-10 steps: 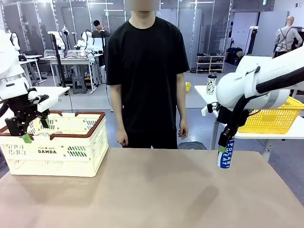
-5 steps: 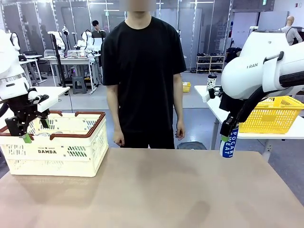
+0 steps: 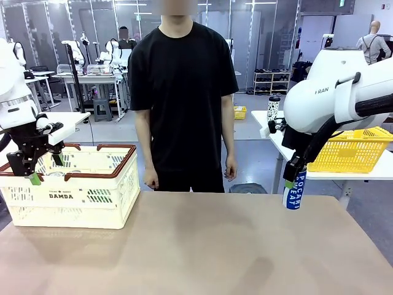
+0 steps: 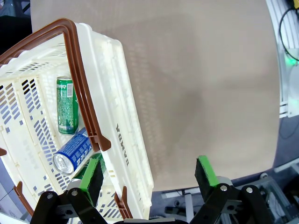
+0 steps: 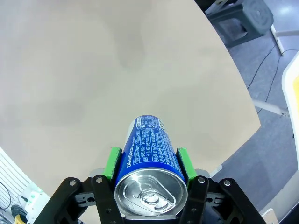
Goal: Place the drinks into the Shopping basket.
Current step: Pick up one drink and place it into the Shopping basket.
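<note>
A blue Pocari Sweat can [image 3: 295, 190] hangs upright above the table's right side, with my right gripper [image 3: 290, 182] shut on it. The right wrist view looks down on this can's [image 5: 149, 151] silver top between the green pads [image 5: 112, 163] of the right gripper [image 5: 148, 161]. The Shopping basket [image 3: 92, 200] stands at the table's left. My left gripper [image 3: 46, 169] hovers open over its near left rim. In the left wrist view the left gripper [image 4: 148, 171] straddles the basket's wall [image 4: 124, 140], and a green can [image 4: 67, 111] and a blue can [image 4: 72, 154] lie inside.
A person in a black T-shirt [image 3: 184, 92] stands at the far edge, hands hanging at their sides. Behind my right arm a side table carries a yellow mesh basket [image 3: 353, 153] and a spotted tumbler [image 3: 273, 109]. Bare tabletop [image 3: 202, 246] spreads between the arms.
My right arm has swung its elbow up and shifted the blue can slightly higher and farther back. The person has stepped a little to the left. The left arm has not moved.
</note>
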Robot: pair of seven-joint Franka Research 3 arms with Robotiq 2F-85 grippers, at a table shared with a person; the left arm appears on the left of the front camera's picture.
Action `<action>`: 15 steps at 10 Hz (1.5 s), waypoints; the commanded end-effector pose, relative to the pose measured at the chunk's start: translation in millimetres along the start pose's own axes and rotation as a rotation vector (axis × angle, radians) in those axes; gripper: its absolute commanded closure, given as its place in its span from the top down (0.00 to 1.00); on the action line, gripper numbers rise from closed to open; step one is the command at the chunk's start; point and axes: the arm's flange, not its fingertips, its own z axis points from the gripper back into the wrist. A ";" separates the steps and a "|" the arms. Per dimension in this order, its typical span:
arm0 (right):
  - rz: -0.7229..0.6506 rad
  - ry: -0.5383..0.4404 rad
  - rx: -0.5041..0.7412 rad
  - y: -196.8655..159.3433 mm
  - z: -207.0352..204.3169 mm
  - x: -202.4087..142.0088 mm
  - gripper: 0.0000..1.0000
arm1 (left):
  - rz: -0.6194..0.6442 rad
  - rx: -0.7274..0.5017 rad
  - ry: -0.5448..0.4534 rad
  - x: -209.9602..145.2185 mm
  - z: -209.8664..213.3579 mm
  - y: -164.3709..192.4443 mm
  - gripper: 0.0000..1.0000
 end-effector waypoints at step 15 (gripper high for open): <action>0.482 -0.175 0.142 155.7 -101.3 174.0 0.58 | 0.014 -0.001 0.015 2.2 1.7 -1.0 1.00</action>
